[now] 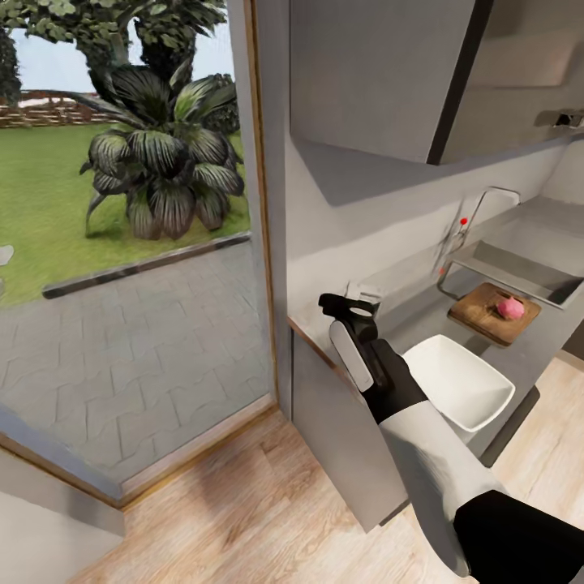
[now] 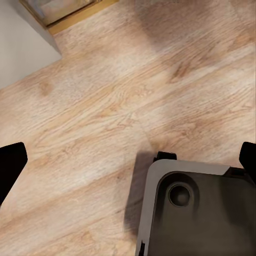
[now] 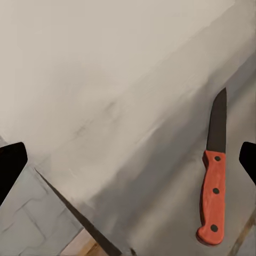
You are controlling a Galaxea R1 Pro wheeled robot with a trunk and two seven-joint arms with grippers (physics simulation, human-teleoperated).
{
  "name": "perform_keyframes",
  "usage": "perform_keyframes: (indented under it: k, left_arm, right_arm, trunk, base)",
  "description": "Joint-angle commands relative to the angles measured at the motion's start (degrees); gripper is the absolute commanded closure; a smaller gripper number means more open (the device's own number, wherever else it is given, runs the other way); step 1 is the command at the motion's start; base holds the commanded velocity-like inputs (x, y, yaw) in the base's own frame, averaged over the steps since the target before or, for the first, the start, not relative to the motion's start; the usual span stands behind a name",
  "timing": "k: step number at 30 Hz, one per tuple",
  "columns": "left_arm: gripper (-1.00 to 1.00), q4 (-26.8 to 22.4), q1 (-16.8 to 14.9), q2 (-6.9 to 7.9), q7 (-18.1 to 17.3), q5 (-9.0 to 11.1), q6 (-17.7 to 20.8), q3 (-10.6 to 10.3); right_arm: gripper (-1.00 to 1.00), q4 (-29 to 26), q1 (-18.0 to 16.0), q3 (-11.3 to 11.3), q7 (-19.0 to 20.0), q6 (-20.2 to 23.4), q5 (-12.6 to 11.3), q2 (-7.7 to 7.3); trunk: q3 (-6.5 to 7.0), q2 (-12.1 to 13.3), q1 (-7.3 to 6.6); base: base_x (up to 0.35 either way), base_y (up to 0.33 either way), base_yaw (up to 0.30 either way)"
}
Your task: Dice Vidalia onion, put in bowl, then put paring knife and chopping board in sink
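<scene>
The paring knife (image 3: 213,181), dark blade and reddish handle, lies flat on the grey countertop (image 3: 160,213) near the wall. My right gripper (image 3: 128,160) hovers above it, open, with the knife off to one side of the gap. In the head view the right gripper (image 1: 349,312) is over the countertop's (image 1: 410,324) left end. Beside it stands the white square bowl (image 1: 458,381). Farther along, the wooden chopping board (image 1: 487,316) carries a pink round onion (image 1: 510,307), just before the steel sink (image 1: 527,272). My left gripper (image 2: 128,162) hangs open over the wooden floor.
A chrome tap (image 1: 487,203) rises behind the sink, and wall cabinets (image 1: 381,73) hang above the counter. A glass door (image 1: 122,243) to the garden is at the left. The robot's dark base (image 2: 197,213) sits below the left gripper.
</scene>
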Motion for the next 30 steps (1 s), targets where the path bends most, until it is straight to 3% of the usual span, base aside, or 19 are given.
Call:
perform_keyframes:
  k: [1, 11, 14, 16, 18, 30]
  left_arm:
    - [-1.0, -0.08, 0.02, 0.06, 0.32, 0.32, -0.13, -0.2]
    - [-1.0, -0.12, 0.02, 0.08, 0.32, 0.33, -0.13, -0.23]
    - [-1.0, -0.09, 0.02, 0.06, 0.32, 0.32, -0.13, -0.23]
    - [-1.0, -0.07, 0.01, 0.06, 0.32, 0.33, -0.07, -0.23]
    - [-1.0, -0.02, 0.02, 0.06, 0.32, 0.33, -0.07, -0.23]
    - [-1.0, 0.17, 0.0, 0.06, 0.32, 0.33, -0.06, -0.22]
  right_arm:
    - [-1.0, -0.02, -0.06, 0.09, -0.5, 0.24, -0.39, 0.0]
    - [-1.0, 2.57, 0.19, -0.28, -0.71, 0.36, -0.46, 0.0]
    - [-1.0, 2.62, 0.2, -1.97, -0.65, 0.35, -0.53, 0.0]
    - [-1.0, 2.65, 0.2, -4.63, -0.57, 0.41, -0.57, 0.0]
    - [-1.0, 2.64, 0.2, -5.39, -0.56, 0.43, -0.57, 0.0]
    - [-1.0, 2.65, 0.17, -5.97, -0.55, 0.44, -0.49, 0.0]
  trunk:
    - [-0.1, -0.11, 0.05]
    - [-0.58, -0.11, 0.05]
    - [-0.85, -0.11, 0.05]
    - [-1.01, -0.11, 0.05]
    - [-1.17, -0.11, 0.05]
    - [-2.09, -0.11, 0.05]
  base:
    - [0.117, 0.0, 0.0]
    - [0.017, 0.0, 0.0]
    - [0.0, 0.0, 0.0]
    - [0.0, 0.0, 0.0]
    - [0.0, 0.0, 0.0]
    - [0.0, 0.0, 0.0]
